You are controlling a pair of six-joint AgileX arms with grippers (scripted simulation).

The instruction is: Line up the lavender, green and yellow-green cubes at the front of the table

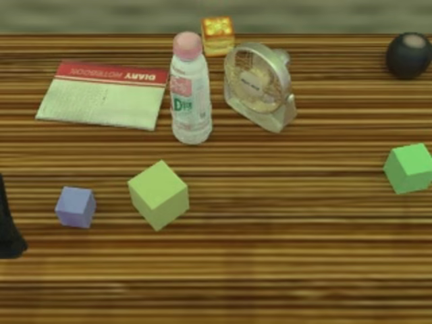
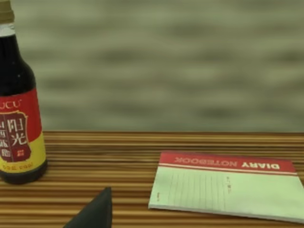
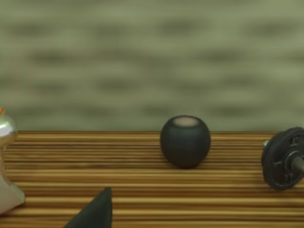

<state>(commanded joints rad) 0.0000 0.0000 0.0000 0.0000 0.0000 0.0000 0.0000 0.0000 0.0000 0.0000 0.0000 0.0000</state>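
Note:
On the striped table (image 1: 283,270), the small lavender cube (image 1: 75,206) sits front left. Close on its right is the large yellow-green cube (image 1: 158,194), turned at an angle. The green cube (image 1: 409,168) rests far off at the right edge. My left gripper (image 1: 9,226) shows as a dark shape at the left edge, beside the lavender cube and apart from it. The right arm is outside the top view; only a dark tip of my right gripper (image 3: 97,211) shows in its wrist view. No cube appears in either wrist view.
Across the back stand a diary notebook (image 1: 104,94), a plastic bottle (image 1: 190,91), a small fan (image 1: 260,88), an orange patterned cube (image 1: 218,35) and a black ball (image 1: 409,55). A sauce bottle (image 2: 16,109) and a dumbbell (image 3: 285,159) show only in the wrist views.

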